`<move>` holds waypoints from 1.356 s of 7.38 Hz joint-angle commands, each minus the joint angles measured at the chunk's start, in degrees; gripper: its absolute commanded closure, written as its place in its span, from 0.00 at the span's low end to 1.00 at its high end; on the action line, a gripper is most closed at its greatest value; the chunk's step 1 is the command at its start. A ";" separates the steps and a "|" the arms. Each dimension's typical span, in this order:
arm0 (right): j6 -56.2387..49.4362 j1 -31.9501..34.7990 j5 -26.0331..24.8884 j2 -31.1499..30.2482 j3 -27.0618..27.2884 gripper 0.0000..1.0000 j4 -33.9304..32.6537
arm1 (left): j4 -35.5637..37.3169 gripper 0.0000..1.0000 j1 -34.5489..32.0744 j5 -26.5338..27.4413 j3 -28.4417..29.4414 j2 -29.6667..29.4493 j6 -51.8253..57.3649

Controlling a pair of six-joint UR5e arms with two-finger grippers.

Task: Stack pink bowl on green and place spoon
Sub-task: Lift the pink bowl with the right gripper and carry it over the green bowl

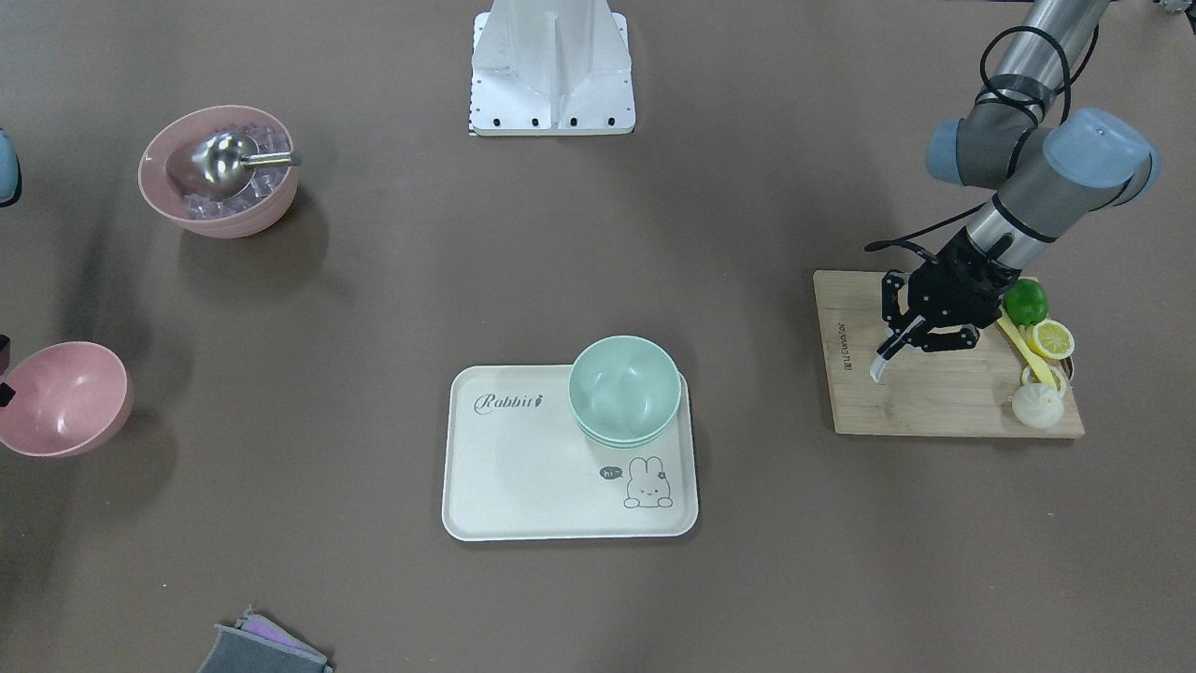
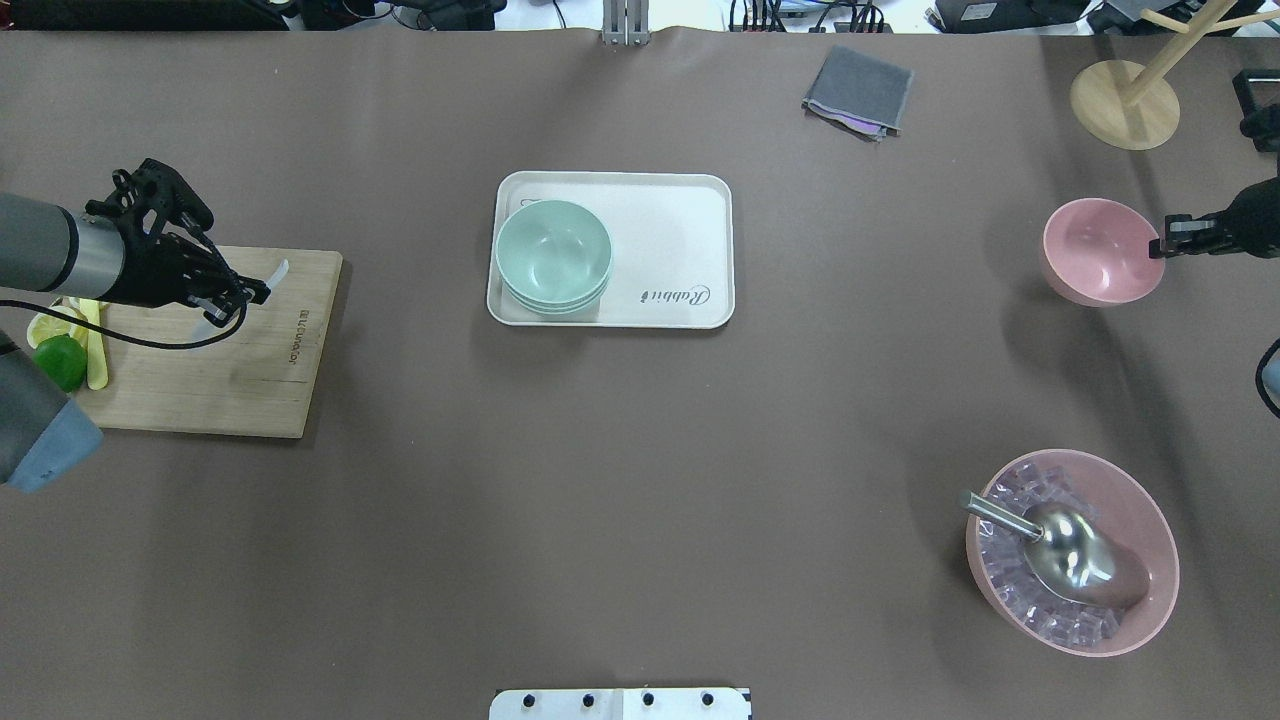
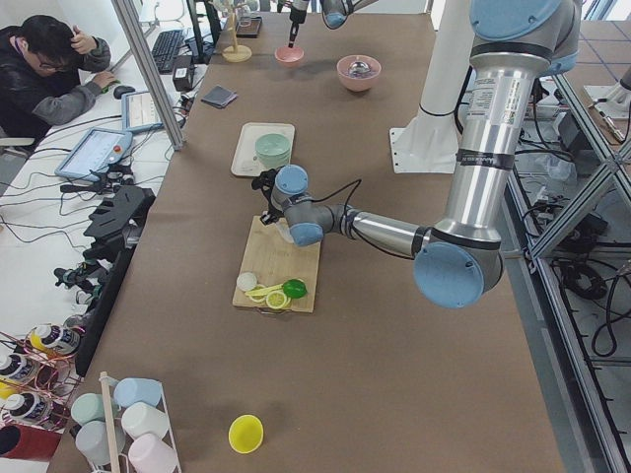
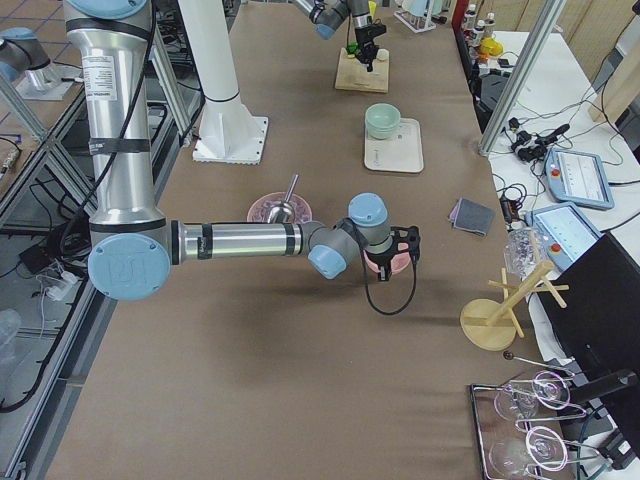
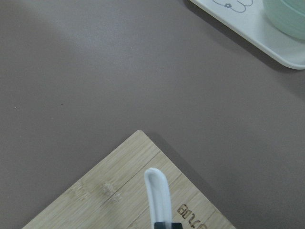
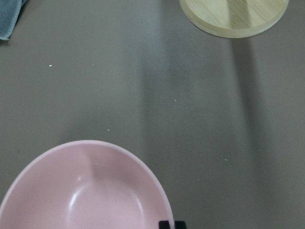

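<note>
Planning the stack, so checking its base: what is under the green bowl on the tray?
Under the green bowl, nested lower bowls show only their green rims. The stack stands on the white Rabbit tray. The exact bowl count and the tray surface beneath are covered.

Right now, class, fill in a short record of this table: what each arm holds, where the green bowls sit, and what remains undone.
left fingers: shut on the white spoon, over the cutting board
right fingers: shut on the rim of the empty pink bowl
green bowls: stacked on the tray, nothing pink on them
ice bowl: ice and a metal scoop
undone: stacking, spoon placing
</note>
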 commanded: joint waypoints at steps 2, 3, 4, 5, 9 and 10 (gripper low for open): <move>0.10 -0.01 0.08 10.47 4.74 1.00 -11.52 | 0.00 1.00 0.00 0.01 0.06 0.00 -0.03; 2.27 -1.75 -0.10 11.89 6.58 1.00 -11.61 | 0.00 1.00 0.00 0.10 0.07 0.00 -0.03; 9.34 -5.33 -0.53 15.99 6.86 1.00 -11.61 | 0.00 1.00 0.00 0.10 0.07 0.00 -0.03; 16.46 -9.20 -3.84 19.86 7.12 1.00 -13.44 | 0.00 1.00 0.09 0.01 0.07 0.00 -0.03; 34.42 -24.05 -18.26 34.73 7.30 1.00 -32.26 | 0.00 1.00 0.09 0.01 0.15 -0.09 -0.03; 39.34 -26.79 -20.03 36.93 5.82 1.00 -32.36 | 0.00 1.00 0.09 0.01 0.07 -0.09 -0.03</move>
